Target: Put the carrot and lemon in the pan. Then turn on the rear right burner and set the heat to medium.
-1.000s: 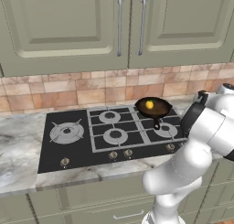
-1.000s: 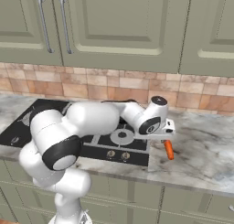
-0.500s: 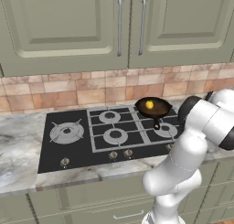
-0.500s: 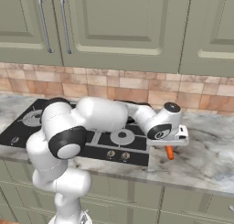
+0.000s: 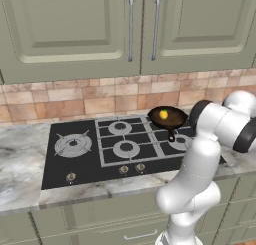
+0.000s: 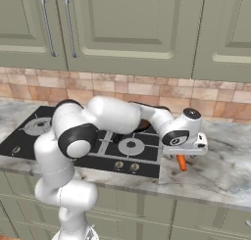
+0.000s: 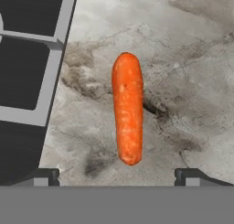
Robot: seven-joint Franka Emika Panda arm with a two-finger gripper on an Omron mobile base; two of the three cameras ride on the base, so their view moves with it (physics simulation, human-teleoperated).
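1. The carrot [image 7: 127, 109] is lying on the marble counter [image 7: 192, 58] just beside the right edge of the black cooktop [image 7: 23, 81], with the hand hanging directly over it; in the right base view its orange tip [image 6: 182, 162] is poking out under the wrist.
2. The gripper [image 7: 118, 175] is standing with its jaws spread wide and nothing between them, the two dark fingertips [image 7: 43, 176] sitting well apart on either side of the carrot's near end.
3. The lemon [image 5: 163, 114] is already sitting in the pan [image 5: 170, 118], which is resting over a rear burner on the right side of the hob, so I judge the carrot pick-up to be the step in hand.
4. To do it well, the hand should be coming straight down with the fingers straddling the carrot across its width, aiming at the thicker middle rather than the tip, since a slim round stick is likely to roll or squirt out of an off-centre pinch.
5. It should be stopping just short of the counter before closing.
6. Hard to make out:
   - From the left base camera the arm's own bulk is covering the carrot.
   - The rear right burner is largely hidden beneath the pan.
   - The knobs [image 5: 123, 169] along the hob's front edge are too small for me to tell which one serves that burner or how they are set.
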